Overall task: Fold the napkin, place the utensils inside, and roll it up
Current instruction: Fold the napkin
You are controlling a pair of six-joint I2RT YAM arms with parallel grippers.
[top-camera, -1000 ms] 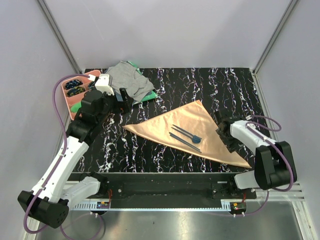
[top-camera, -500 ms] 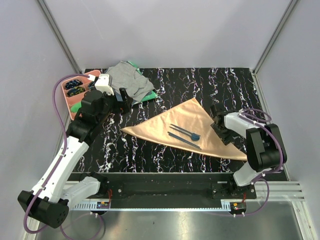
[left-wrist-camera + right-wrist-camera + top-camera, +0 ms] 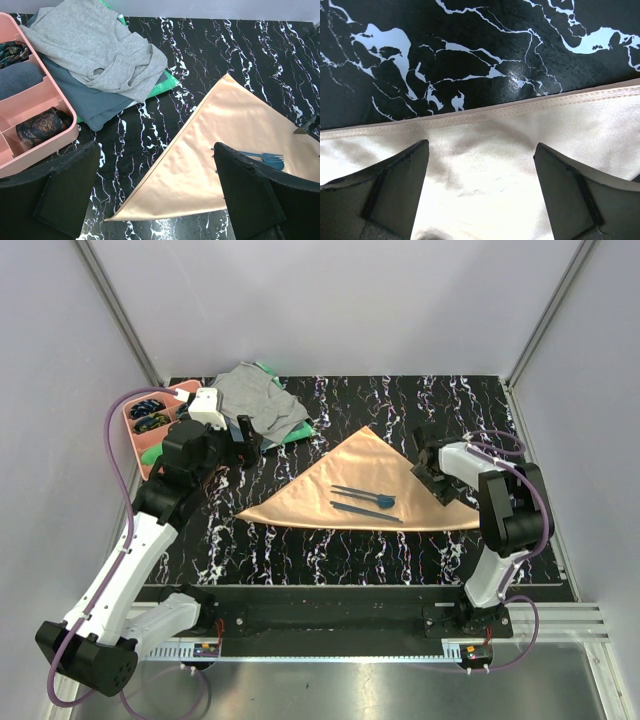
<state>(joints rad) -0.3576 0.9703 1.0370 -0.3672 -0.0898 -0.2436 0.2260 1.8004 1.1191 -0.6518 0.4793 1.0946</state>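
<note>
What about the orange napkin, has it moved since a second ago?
Yes. The napkin has turned: its right corner swung away from the table's near edge.

Blue utensils (image 3: 365, 502) on triangular peach napkin (image 3: 340, 490)

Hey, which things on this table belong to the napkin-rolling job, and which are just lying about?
For the job:
- napkin, folded into a triangle
- utensils, lying on it

Lying about:
- pink tray
- grey cloth
- green cloth under the pile
</note>
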